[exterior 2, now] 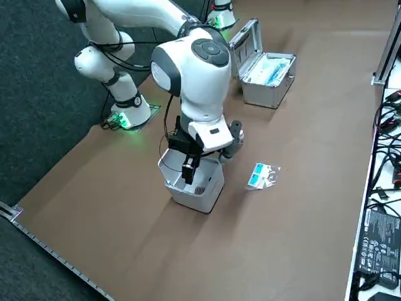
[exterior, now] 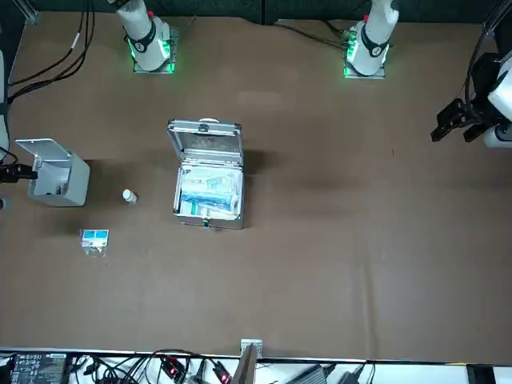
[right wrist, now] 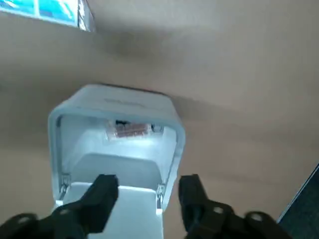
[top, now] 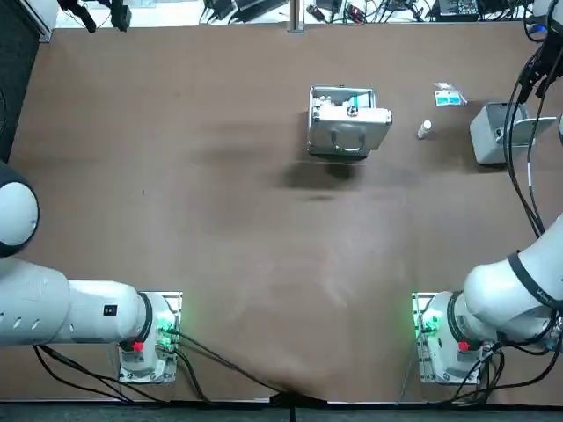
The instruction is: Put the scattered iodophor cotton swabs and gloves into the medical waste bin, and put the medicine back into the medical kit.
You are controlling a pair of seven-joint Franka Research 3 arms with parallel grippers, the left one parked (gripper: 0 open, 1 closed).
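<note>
right jaws apart, empty, just over bin (right wrist: pixel 114 107); swab pack (exterior 2: pixel 260 175) & bottle (top: pixel 425 129) on table (top: pixel 220 220) nearby.

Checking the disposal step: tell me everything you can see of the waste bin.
The waste bin is a small pale-grey box, plastic by its look, standing upright near the table's right edge. Its hinged lid is tipped open. Inside lies something small and reddish. The right gripper hovers open above it.
</note>
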